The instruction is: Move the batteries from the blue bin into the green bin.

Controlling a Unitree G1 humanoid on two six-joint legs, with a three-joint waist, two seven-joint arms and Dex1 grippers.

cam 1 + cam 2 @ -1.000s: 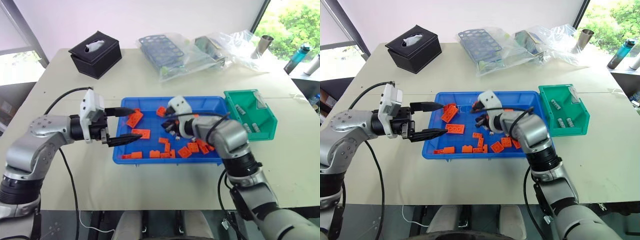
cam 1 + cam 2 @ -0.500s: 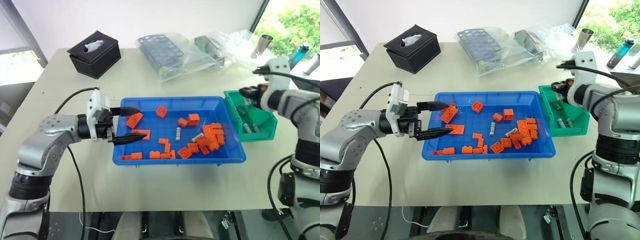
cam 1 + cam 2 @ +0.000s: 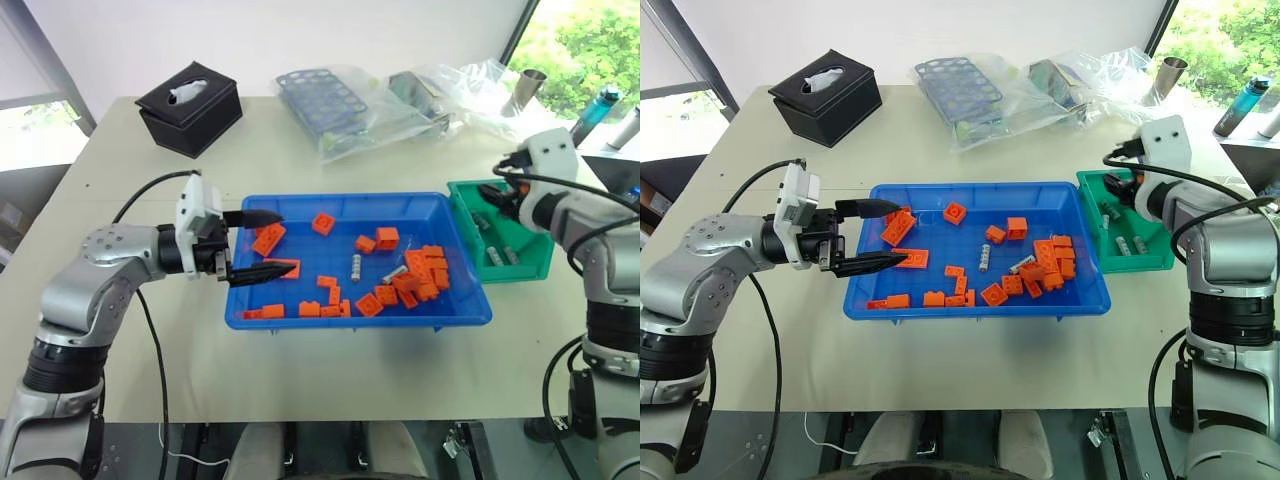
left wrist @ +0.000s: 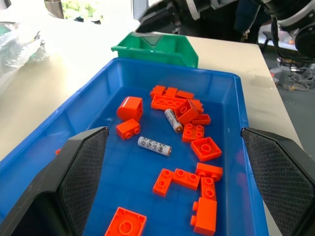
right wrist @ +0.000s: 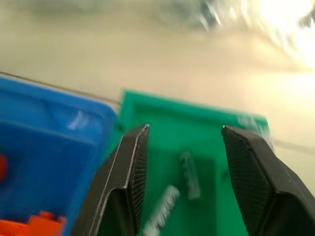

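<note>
The blue bin [image 3: 340, 199] lies mid-table, holding several orange bricks [image 3: 420, 270] and two batteries [image 3: 356, 267], [image 3: 394, 273]. At its left end my left gripper [image 3: 285, 242] hovers open and empty, pointing along the bin; its wrist view shows both batteries [image 4: 154, 145], [image 4: 172, 119] lying loose ahead. The green bin [image 3: 528, 240] stands against the blue bin's right end with a few batteries [image 3: 497, 257] inside. Above its far left corner my right gripper [image 3: 497, 195] is open with nothing between its fingers, and two batteries [image 5: 189, 181] lie in the green bin [image 5: 206, 123] under it.
A black tissue box [image 3: 190, 108] sits at the far left. A blue-grey perforated rack [image 3: 325, 100] in clear plastic bags [image 3: 450, 95] lies at the back, with a metal cup [image 3: 527, 88] and a bottle [image 3: 597, 110] at the far right.
My right gripper left the middle of the blue bin, swung right and up to above the green bin, and opened. The left arm has shifted slightly to the right.
</note>
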